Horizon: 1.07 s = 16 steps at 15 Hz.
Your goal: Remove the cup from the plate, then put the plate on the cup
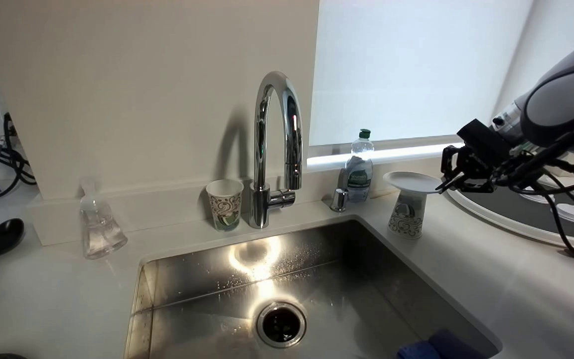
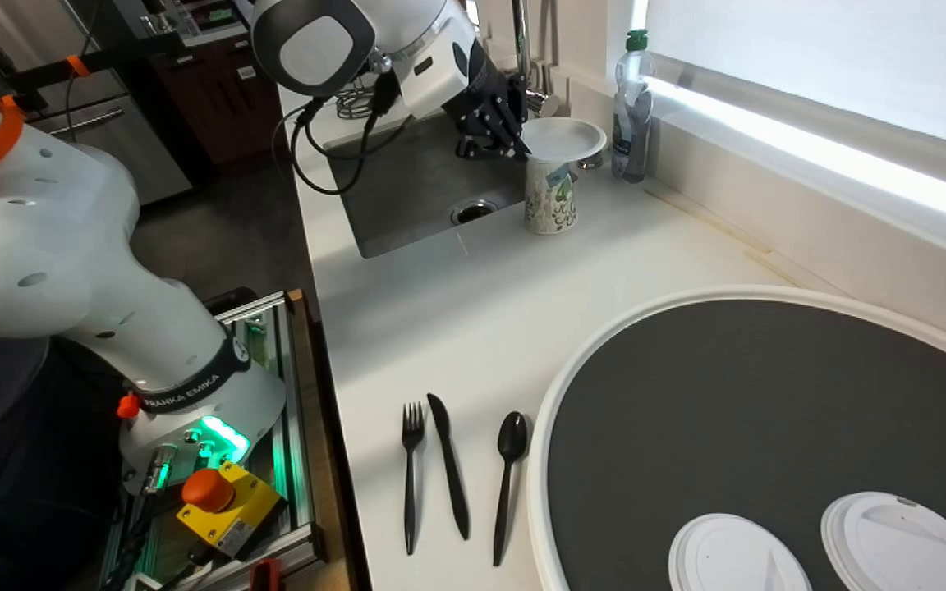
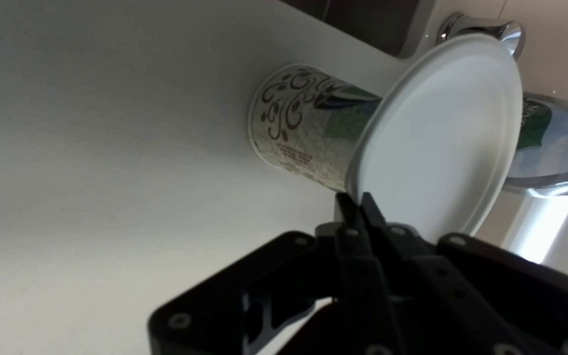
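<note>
The plate (image 1: 411,182), a small white round dish with a shallow rim, lies on the upturned base of a patterned paper cup (image 1: 406,215). Both also show in an exterior view as plate (image 2: 565,138) and cup (image 2: 552,197). The cup stands upside down on the counter beside the sink's corner. In the wrist view the plate (image 3: 437,133) hides the cup's (image 3: 308,125) base. My gripper (image 3: 355,201) has its fingertips close together on the plate's near rim, one above and one below. The gripper (image 1: 445,185) reaches in at the plate's edge. No plain grey-blue cup is in view.
A soap bottle (image 1: 359,172) and a small chrome knob (image 1: 339,200) stand behind the cup. The faucet (image 1: 262,199) and another patterned cup (image 1: 225,204) are behind the sink (image 1: 391,304). A big round tray (image 2: 686,394) with lids and black cutlery (image 2: 450,468) lie on the counter.
</note>
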Available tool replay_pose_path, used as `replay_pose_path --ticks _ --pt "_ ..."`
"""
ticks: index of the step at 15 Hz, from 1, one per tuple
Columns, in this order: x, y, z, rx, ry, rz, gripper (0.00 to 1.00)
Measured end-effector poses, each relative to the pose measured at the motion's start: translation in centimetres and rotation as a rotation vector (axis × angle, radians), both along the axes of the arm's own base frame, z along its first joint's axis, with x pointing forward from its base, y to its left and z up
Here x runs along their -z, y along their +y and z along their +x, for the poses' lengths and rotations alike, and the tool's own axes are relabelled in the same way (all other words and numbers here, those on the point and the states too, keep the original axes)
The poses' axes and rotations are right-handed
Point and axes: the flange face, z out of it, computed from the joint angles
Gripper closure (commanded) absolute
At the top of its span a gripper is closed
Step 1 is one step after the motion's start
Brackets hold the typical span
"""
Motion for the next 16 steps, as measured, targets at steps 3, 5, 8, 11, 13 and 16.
replay_pose_path --ticks 3,5,8,11,13,16 --pt "-0.13 0.00 0.04 0.006 -0.010 0.003 0.99" --pt "-0.12 -0.02 0.03 0.009 -0.010 0.006 0.99" --pt "-0.12 -0.07 0.03 0.010 -0.010 0.007 0.99" --pt "-0.12 -0.16 0.03 0.013 -0.010 0.008 0.99" --pt "-0.12 -0.19 0.03 0.014 -0.010 0.009 0.99" --pt "-0.09 -0.13 0.01 0.017 -0.010 0.014 0.99"
